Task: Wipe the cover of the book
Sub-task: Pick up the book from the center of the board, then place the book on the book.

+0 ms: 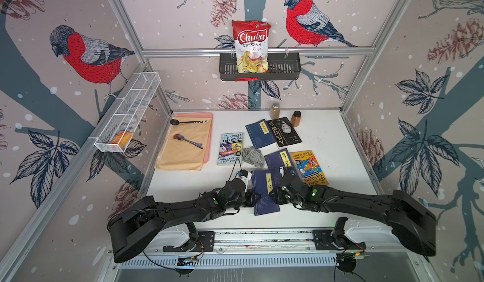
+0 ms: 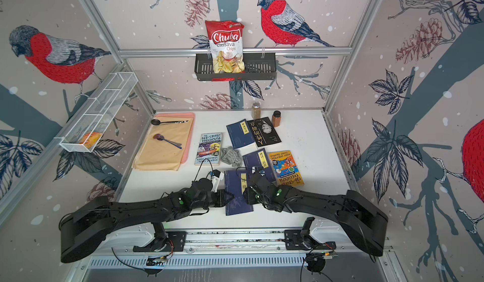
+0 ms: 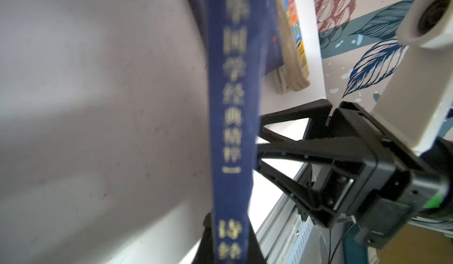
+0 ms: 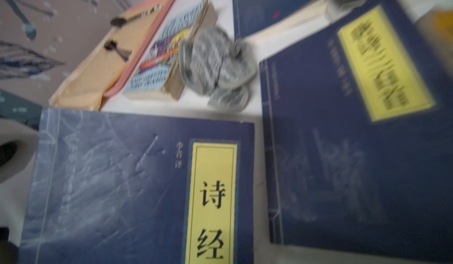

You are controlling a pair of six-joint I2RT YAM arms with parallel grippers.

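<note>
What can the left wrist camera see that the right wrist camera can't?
Only the left wrist view shows the black right gripper, jaws apart, and the gold-lettered spine of the dark blue paperback book. Only the right wrist view shows the crumpled grey cloth, the beige mat and that book's front cover with its yellow title label. Both show the same book and the white table.

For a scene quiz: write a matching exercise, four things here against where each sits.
1 red-and-white chip bag
2 crumpled grey cloth
3 purple-bowled metal spoon
4 orange-brown spice jar

A on the beige mat
B in the black slatted wall basket
C beside the black paperback book
D next to the 143-Storey Treehouse book

Pairs: 1-B, 2-D, 3-A, 4-C
</note>
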